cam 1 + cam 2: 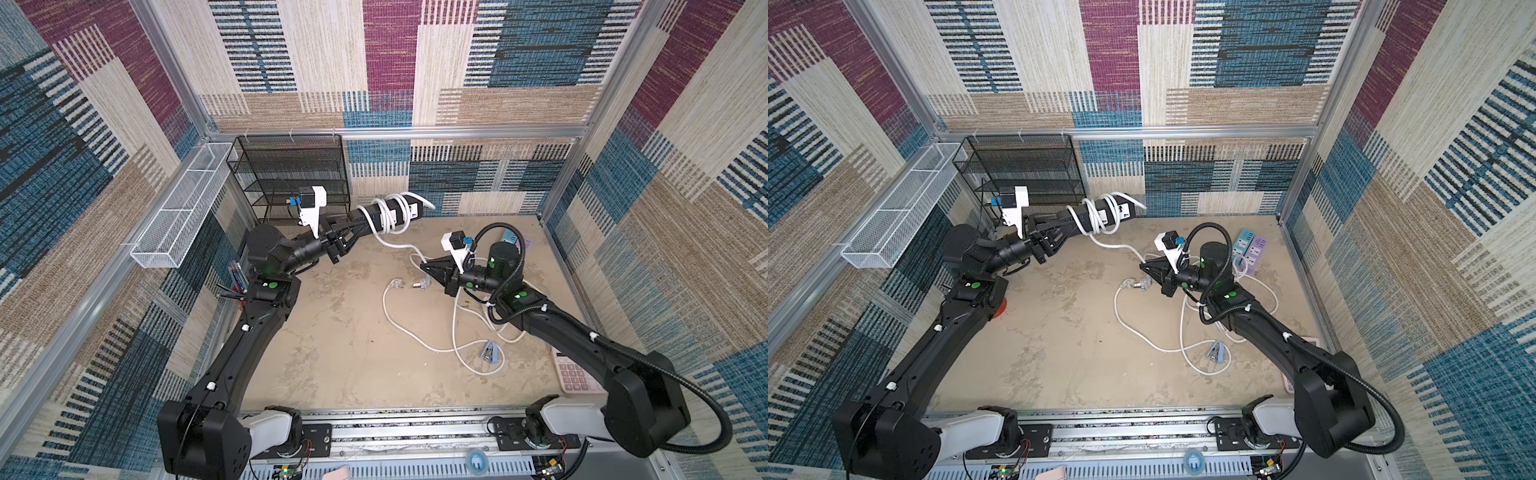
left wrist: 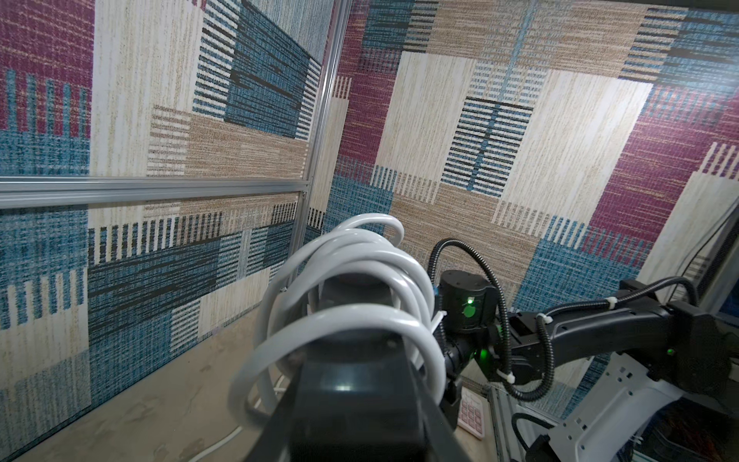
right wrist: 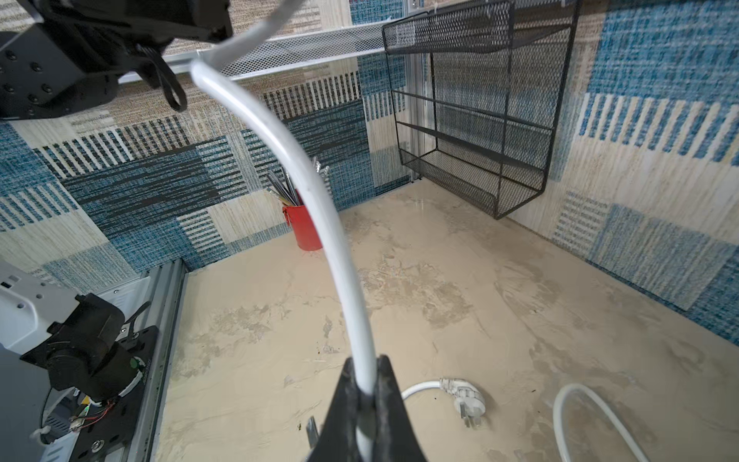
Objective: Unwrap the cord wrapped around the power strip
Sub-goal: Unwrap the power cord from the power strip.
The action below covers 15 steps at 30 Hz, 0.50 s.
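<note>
Mid-unwrap: 1 strip held up, 1 cord pinched below.

My left pincer [image 1: 360, 221] was clamped shut on 1 end of the black power strip [image 1: 390, 207], holding it level above the desk [image 1: 332, 332] near the back wall. My right pincer [image 3: 366, 380] was closed tight on the white cord [image 3: 320, 208], well above the desk, with the cord arcing up to the strip. I counted 1 strip, 1 cord, 1 plug [image 3: 466, 400] lying loose on the desk, and about 3 loops around the strip, though they overlapped. I judged the unwinding roughly half done. The next move called for carrying the cord round the strip's free end against the winding, without snagging.
</note>
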Each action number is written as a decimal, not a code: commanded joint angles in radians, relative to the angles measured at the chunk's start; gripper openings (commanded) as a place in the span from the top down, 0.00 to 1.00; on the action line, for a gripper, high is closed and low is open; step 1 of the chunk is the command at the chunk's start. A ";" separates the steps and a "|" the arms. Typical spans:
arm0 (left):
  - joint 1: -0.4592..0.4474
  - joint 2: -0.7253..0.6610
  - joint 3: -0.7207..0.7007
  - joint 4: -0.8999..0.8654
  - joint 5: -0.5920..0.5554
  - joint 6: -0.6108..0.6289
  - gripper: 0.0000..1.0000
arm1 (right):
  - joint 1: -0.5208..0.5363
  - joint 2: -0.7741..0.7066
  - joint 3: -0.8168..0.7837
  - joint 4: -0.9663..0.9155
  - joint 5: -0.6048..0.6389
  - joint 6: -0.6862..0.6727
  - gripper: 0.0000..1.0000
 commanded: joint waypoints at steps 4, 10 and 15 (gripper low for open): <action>-0.026 0.030 -0.022 0.243 0.067 -0.157 1.00 | -0.021 0.186 0.135 0.150 -0.010 0.048 1.00; -0.071 0.041 -0.028 0.207 0.110 -0.133 1.00 | -0.108 0.321 0.320 0.171 -0.039 0.086 1.00; -0.096 0.064 -0.030 0.162 0.114 -0.096 1.00 | -0.163 0.355 0.527 0.056 -0.053 0.038 1.00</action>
